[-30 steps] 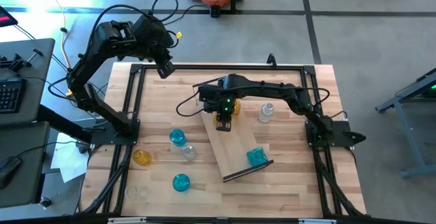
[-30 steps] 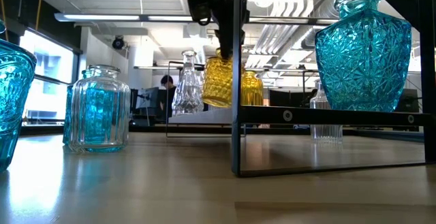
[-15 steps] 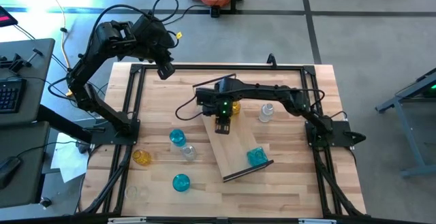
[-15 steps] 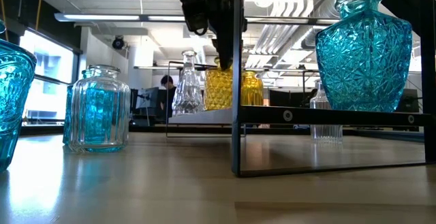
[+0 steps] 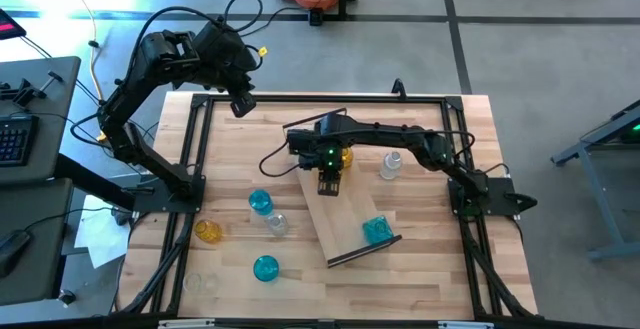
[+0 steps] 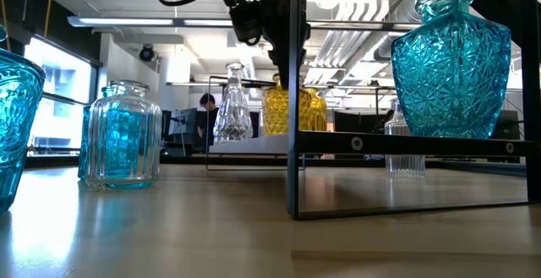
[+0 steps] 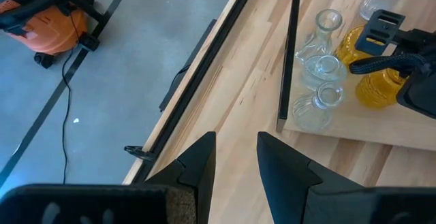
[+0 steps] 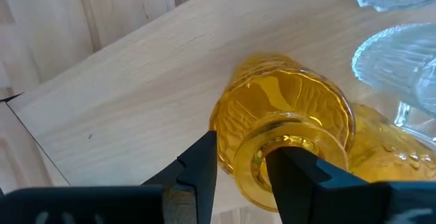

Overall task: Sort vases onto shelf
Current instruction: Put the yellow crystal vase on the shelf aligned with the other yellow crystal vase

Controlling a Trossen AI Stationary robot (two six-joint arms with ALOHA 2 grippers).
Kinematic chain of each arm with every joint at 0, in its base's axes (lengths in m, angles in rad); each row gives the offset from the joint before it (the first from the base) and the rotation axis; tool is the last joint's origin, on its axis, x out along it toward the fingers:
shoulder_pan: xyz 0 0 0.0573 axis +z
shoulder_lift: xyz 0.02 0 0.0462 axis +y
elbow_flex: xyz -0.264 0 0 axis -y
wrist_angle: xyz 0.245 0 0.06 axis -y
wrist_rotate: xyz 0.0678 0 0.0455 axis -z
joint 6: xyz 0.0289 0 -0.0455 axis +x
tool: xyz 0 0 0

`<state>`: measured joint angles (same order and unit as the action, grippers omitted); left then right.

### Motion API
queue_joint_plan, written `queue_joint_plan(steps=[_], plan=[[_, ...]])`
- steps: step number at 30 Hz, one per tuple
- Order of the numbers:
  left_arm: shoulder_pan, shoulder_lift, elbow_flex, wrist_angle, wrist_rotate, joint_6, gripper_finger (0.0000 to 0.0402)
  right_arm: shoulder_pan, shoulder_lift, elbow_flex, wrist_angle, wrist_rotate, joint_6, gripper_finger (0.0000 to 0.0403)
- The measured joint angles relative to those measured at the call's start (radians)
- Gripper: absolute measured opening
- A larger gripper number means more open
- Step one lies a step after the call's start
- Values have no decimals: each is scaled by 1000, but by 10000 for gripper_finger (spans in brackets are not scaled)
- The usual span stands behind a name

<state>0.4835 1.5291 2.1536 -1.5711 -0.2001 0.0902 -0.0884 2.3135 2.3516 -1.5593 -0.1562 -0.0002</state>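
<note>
The shelf lies slantwise on the table's middle. At its far end stand clear vases and a yellow vase. My right gripper is over that end, shut on a second yellow vase. That vase stands upright at the shelf top; whether its base touches, I cannot tell. A blue vase stands on the shelf's near end. My left gripper hangs high over the table's far left corner, its fingers a little apart around nothing. My right gripper pinches one side of the yellow vase's rim, one finger inside the mouth and the other outside. The fingers come from above and point down. The vase hangs upright below them, next to the other yellow vase.
On the table left of the shelf stand a blue vase, a clear one, a yellow one, another blue one and a clear one. One clear vase is right of the shelf. A dark frame rims the table.
My right gripper has sunk a little toward the shelf's far end with the yellow vase. The vase, tilted and higher a second ago, now hangs upright and lower, close beside the other yellow vase.
</note>
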Motion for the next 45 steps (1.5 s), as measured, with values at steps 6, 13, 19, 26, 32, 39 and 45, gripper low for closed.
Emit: queue_joint_plan(steps=[6, 13, 19, 26, 32, 39, 45], plan=[[0, 0, 0, 0, 0, 0, 102, 2, 0, 3, 0, -9, 0, 113], [0, 0, 0, 0, 0, 12, 102, 4, 0, 3, 0, -10, 19, 113], [0, 0, 0, 0, 0, 11, 102, 4, -2, 3, 2, -11, 19, 113], [0, 0, 0, 0, 0, 9, 102, 4, -40, 4, 20, 9, 26, 113], [0, 0, 0, 0, 0, 8, 102, 1, -44, 1, 31, -32, 17, 113], [0, 0, 0, 0, 0, 8, 102, 5, -43, 4, 28, -15, 18, 113], [0, 0, 0, 0, 0, 8, 102, 10, -35, 2, 5, -39, 8, 113]])
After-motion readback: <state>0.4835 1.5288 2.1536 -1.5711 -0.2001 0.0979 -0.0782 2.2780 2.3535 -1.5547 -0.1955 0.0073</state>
